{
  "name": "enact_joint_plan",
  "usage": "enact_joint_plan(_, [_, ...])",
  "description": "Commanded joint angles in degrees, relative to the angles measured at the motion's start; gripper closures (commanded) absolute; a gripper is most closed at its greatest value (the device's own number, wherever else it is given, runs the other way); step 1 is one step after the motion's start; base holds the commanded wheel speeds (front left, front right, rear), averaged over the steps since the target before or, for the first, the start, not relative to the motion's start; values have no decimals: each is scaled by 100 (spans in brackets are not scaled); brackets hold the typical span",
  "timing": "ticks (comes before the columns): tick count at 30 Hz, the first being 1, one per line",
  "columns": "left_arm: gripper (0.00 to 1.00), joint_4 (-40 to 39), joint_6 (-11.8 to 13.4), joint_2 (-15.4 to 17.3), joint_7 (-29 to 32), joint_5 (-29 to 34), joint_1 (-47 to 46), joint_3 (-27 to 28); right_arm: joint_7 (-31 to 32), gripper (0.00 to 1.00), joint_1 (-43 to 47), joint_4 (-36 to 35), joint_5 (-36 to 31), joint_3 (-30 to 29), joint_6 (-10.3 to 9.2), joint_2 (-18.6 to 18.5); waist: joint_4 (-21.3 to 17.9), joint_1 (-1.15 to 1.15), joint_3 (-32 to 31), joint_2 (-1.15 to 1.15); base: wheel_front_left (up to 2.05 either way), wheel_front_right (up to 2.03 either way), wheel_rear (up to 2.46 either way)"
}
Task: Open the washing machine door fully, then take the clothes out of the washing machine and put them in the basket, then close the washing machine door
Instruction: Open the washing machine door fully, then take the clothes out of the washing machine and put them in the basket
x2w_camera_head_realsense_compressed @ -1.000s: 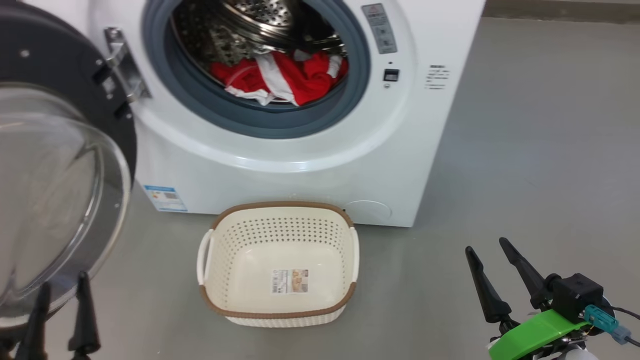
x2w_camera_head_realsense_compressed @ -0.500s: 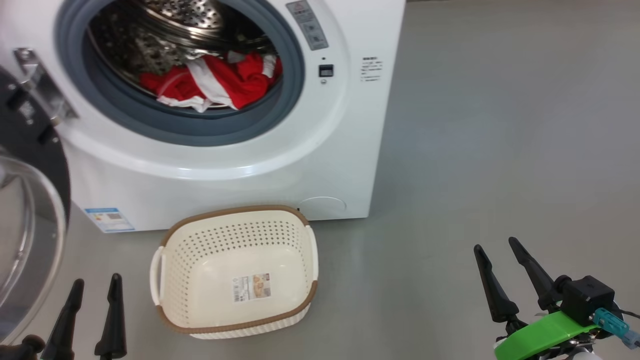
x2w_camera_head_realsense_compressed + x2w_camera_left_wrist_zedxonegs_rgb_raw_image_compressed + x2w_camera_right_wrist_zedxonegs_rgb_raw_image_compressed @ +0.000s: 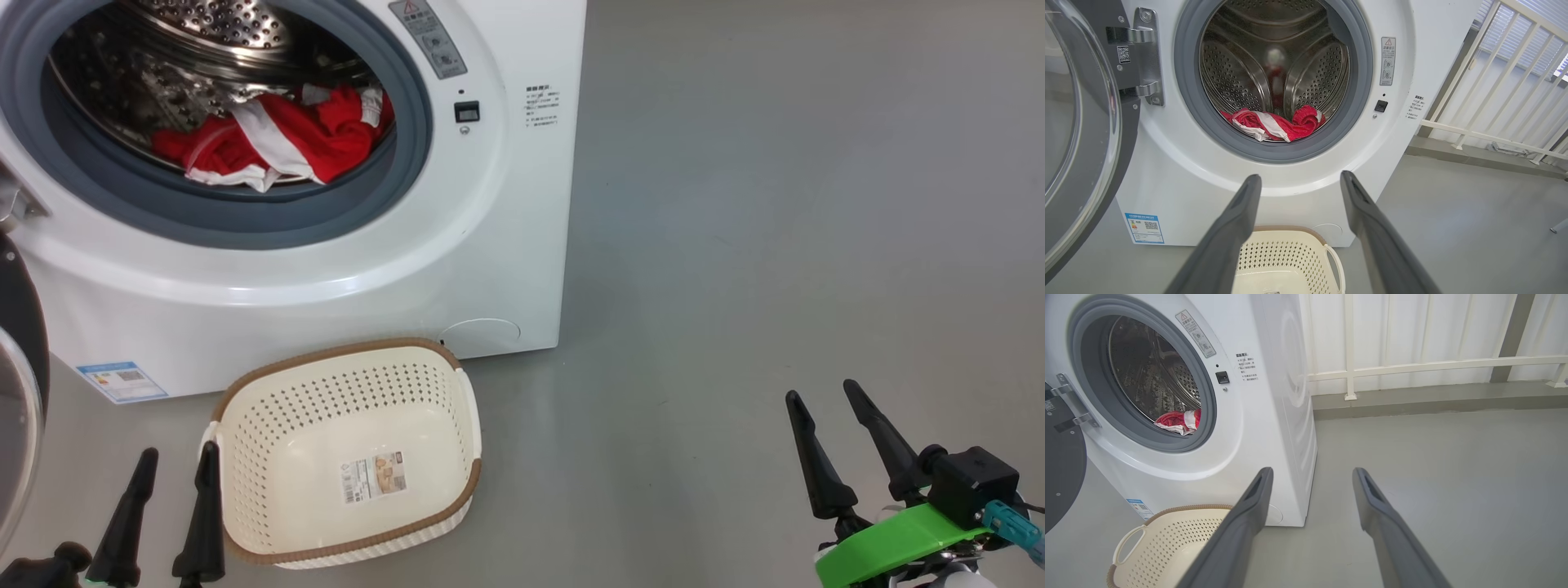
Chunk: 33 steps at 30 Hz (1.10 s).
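Observation:
The white washing machine [image 3: 343, 269] stands at the upper left with its door [image 3: 1081, 134] swung open to the left. Red and white clothes [image 3: 273, 139] lie at the front of the steel drum; they also appear as clothes [image 3: 1276, 124] in the left wrist view and clothes [image 3: 1180, 420] in the right wrist view. The cream basket [image 3: 347, 453] sits empty on the floor in front of the machine. My left gripper [image 3: 178, 457] is open, just left of the basket. Far right over bare floor, my right gripper [image 3: 823, 394] is open and holds nothing.
Grey floor [image 3: 775, 204] stretches to the right of the machine. A white railing [image 3: 1433, 363] and a raised kerb run along the wall behind. The open door's edge [image 3: 20, 408] juts in at the left, close to my left gripper.
The head camera has turned right, so the machine, door and basket sit further left in view. Both grippers stay open and hold the same low pose.

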Motion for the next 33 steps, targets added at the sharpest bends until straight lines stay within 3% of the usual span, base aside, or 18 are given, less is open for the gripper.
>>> enact_joint_plan(1, [0, -171, -12, 107, -54, -34, -42, 198, -69, 0, 8, -165, -32, 91, 9, -24, -15, 0, -9, 0, 0, 0, 0])
enact_joint_plan(33, [0, -277, -12, 72, -54, 105, -6, 334, -69, 0, -17, -164, -75, 87, 9, -24, 110, 0, -13, 0, 1, -3, 2])
